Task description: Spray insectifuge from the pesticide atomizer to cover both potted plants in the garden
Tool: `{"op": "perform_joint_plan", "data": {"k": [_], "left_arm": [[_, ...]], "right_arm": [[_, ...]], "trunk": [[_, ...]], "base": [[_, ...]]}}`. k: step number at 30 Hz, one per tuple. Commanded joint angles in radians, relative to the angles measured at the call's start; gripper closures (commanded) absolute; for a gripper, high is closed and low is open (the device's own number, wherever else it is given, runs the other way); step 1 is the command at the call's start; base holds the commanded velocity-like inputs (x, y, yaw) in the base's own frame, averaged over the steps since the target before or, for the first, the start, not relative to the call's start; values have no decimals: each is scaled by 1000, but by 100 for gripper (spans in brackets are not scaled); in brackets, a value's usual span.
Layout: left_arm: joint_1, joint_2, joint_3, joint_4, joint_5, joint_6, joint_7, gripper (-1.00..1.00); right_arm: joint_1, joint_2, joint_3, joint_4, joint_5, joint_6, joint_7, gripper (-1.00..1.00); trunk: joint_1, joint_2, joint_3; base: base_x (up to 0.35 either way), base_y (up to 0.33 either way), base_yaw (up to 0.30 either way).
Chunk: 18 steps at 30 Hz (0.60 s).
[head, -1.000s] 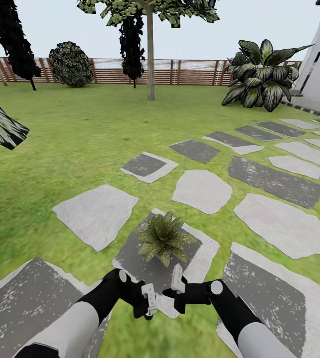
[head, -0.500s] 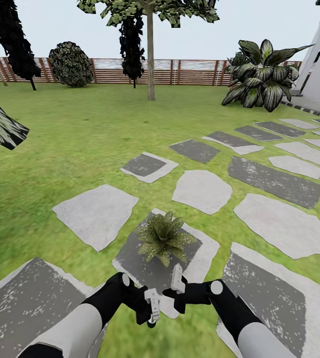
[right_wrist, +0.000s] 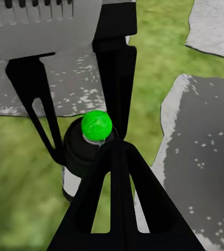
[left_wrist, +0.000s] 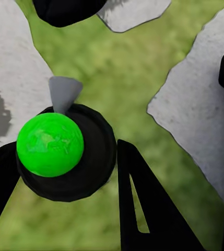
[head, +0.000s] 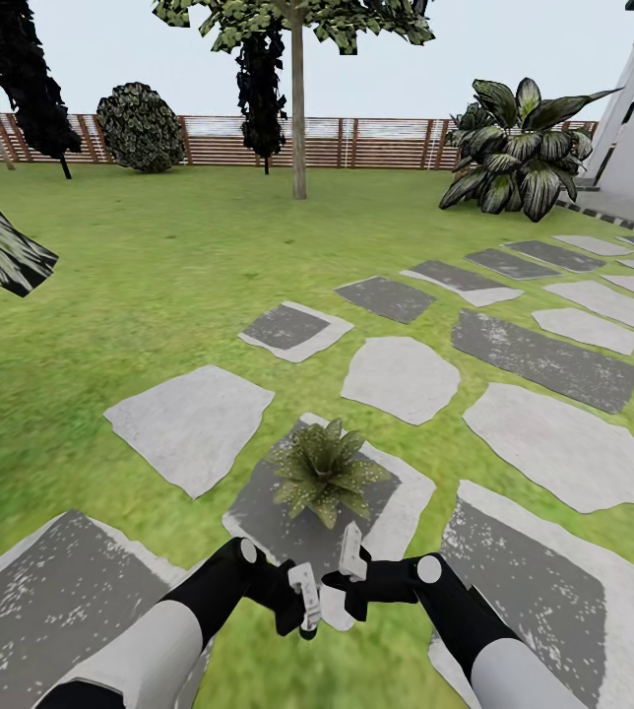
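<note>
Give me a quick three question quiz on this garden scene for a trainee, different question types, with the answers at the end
1. True or false: the potted plant stands on a stepping stone.
2. What runs along the far edge of the lawn? A) brick wall B) wooden fence C) pond
3. How many such low speckled potted plants appear in the head view?

Key: 1 true; 2 B; 3 one.
</note>
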Motion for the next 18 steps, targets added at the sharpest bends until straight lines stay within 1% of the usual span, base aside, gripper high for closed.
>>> {"op": "perform_joint_plan", "data": {"k": [1,11,14,18], "left_arm": [[0,0,-1,-2,-1,7,-3,100],[0,-3,-1,-3,1,4,-2,100],[0,-3,-1,-3,36,3,-3,100],[0,-3,-2,-4,47,2,-4,100]], "right_arm": [[0,0,-1,-1,9,-5,1,100],[0,0,-1,0,9,-5,0,100],[0,0,-1,0,9,-5,1,100],[0,0,-1,0,9,-5,0,100]], "trunk": [[0,0,-1],[0,0,-1],[0,0,-1],[0,0,-1]], "base": [[0,0,0],[0,0,0],[0,0,0],[0,0,0]]}}
